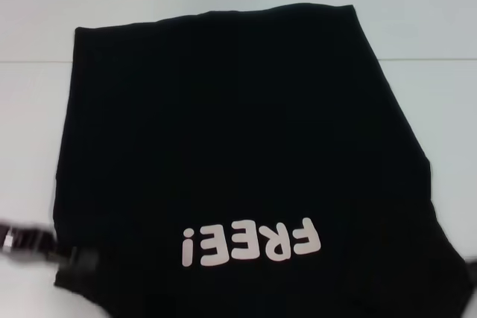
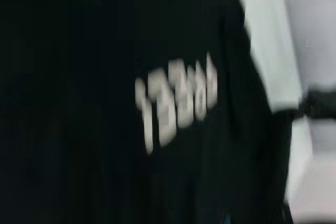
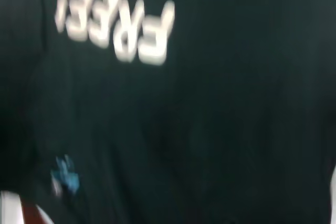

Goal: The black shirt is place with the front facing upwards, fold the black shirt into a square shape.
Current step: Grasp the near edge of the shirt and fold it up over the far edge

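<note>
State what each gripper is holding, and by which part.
The left gripper sits at the black shirt's near left edge; whether it holds it is unclear. The right gripper holds the shirt by the near right edge.

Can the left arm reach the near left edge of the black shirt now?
Yes: the left gripper is already at the black shirt's near left edge, with nothing visible between them.
</note>
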